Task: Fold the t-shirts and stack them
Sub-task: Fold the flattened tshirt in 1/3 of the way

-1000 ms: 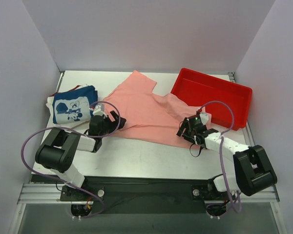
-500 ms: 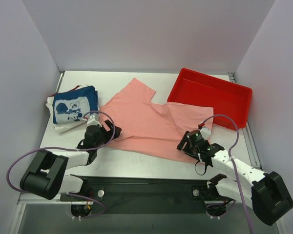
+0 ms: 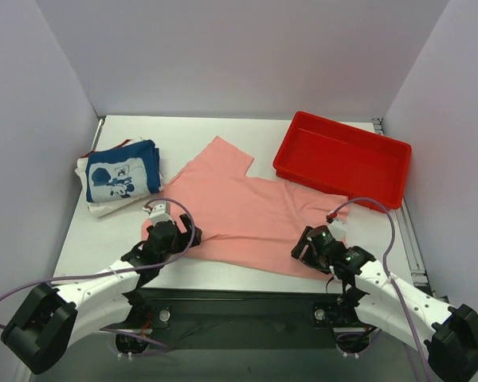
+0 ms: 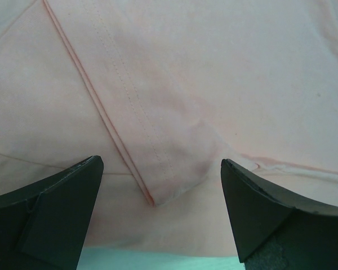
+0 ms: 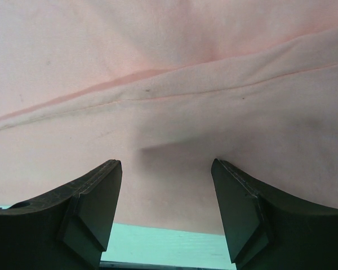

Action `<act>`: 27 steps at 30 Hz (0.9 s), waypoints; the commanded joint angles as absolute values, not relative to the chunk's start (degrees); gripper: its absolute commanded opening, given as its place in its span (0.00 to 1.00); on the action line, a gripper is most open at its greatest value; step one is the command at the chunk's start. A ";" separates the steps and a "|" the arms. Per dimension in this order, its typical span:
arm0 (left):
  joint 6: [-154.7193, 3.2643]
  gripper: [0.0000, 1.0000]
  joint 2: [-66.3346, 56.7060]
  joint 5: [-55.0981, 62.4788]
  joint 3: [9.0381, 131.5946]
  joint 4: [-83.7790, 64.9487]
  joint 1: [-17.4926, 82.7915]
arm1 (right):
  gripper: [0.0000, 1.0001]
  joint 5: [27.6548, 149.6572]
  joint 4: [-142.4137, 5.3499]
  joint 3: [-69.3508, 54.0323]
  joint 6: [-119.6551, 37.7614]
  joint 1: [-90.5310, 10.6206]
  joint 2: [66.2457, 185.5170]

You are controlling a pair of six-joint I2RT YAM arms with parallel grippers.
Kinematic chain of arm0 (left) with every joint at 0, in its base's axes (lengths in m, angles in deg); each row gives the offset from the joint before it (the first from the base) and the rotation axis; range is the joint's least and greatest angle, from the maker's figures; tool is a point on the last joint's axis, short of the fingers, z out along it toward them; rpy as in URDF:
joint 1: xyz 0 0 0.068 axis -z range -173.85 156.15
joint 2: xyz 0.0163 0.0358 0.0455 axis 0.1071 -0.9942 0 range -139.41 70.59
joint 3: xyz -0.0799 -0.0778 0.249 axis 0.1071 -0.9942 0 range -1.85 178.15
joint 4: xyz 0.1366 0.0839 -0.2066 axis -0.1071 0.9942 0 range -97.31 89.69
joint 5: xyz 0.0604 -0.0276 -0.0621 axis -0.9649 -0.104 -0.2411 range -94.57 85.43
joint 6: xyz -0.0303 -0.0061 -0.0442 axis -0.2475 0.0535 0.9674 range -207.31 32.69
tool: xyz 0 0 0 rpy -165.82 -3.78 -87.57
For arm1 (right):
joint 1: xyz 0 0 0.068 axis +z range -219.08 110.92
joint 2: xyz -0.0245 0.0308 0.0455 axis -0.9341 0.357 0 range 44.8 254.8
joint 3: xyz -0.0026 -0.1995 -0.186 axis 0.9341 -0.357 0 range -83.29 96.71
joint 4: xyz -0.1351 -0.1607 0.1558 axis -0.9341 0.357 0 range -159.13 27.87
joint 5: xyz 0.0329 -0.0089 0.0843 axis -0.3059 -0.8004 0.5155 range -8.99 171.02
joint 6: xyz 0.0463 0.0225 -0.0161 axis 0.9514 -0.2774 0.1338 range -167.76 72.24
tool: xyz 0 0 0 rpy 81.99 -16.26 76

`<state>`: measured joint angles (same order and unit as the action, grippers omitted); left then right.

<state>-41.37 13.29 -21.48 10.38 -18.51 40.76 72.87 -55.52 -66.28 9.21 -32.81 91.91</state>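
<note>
The salmon-pink t-shirt point(image 3: 247, 211) lies spread on the surface point(image 3: 239, 274). The left gripper point(image 3: 178, 231) and right gripper point(image 3: 309, 243) sit at its near hem, jaws released. We should clamp both corners evenly, then fold.

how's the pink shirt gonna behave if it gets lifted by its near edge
Probably floppy: the pink shirt lies creased and flat, its hem doubled over, so it should drape and sag between grip points. Likely light, thin cloth; pushing would more likely bunch it than slide it whole.
</note>
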 commanded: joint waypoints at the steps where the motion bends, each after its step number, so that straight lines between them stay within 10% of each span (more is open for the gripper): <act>1: -40.64 0.97 16.97 -28.48 11.42 -8.89 44.54 | 0.66 70.47 -44.52 -64.84 8.49 -31.91 91.30; 27: -44.15 0.51 9.78 -32.78 15.72 -10.91 52.56 | 0.67 66.51 -44.08 -57.54 2.60 -31.38 94.81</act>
